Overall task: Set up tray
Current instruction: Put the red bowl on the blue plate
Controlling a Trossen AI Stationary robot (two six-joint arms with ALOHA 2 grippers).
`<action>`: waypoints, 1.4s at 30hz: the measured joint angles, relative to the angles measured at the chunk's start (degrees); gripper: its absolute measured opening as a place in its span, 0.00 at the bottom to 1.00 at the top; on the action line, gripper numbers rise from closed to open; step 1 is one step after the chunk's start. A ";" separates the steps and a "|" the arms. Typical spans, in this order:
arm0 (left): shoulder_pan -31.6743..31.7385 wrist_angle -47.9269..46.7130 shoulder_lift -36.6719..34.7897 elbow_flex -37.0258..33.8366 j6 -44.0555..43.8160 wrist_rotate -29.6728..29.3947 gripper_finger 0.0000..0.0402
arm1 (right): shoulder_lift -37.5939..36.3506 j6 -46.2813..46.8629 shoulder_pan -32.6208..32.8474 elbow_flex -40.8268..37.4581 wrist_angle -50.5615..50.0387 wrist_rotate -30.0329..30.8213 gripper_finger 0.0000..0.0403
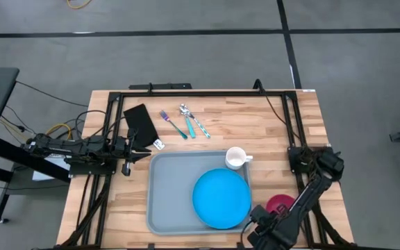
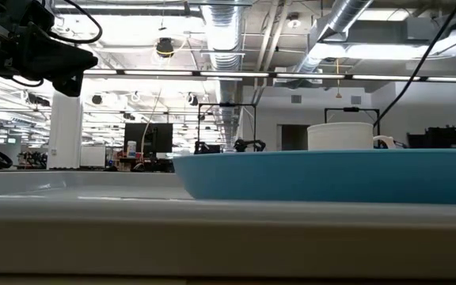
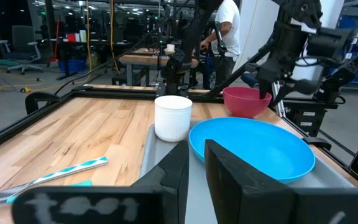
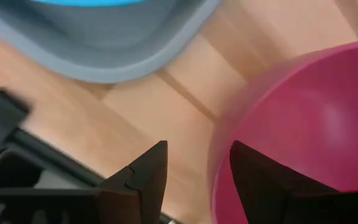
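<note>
**Tray on the butcher-block table, plate and mug aboard**

The tray (image 1: 165, 201), a large grey-blue plastic rectangle with rounded corners and a raised rim, lies flat on the pale wooden table (image 1: 269, 132), toward its near middle. A smooth round blue plate (image 1: 221, 198) fills the tray's right half, and a white cylindrical mug (image 1: 236, 157) with a small handle stands at the tray's far right corner, just beyond the plate.

The left gripper (image 1: 142, 153) hangs just off the tray's far left corner, its dark fingers (image 3: 232, 180) parted by a narrow gap and holding nothing. The right gripper (image 4: 194, 171) is low at the table's near right, beside a glossy magenta bowl (image 1: 280, 204) that sits just right of the tray; its fingers are spread, one over bare wood, the other over the bowl's rim, gripping nothing.

Farther back on the left lie a flat black rectangular napkin (image 1: 141, 122), and right of it a purple-headed fork (image 1: 173, 123) and two metal spoons (image 1: 189, 119) with teal handles
</note>
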 joint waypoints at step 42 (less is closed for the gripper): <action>-0.02 -0.02 0.00 0.02 0.01 0.00 0.10 | -0.43 -17.78 -4.30 17.63 -10.22 7.53 0.00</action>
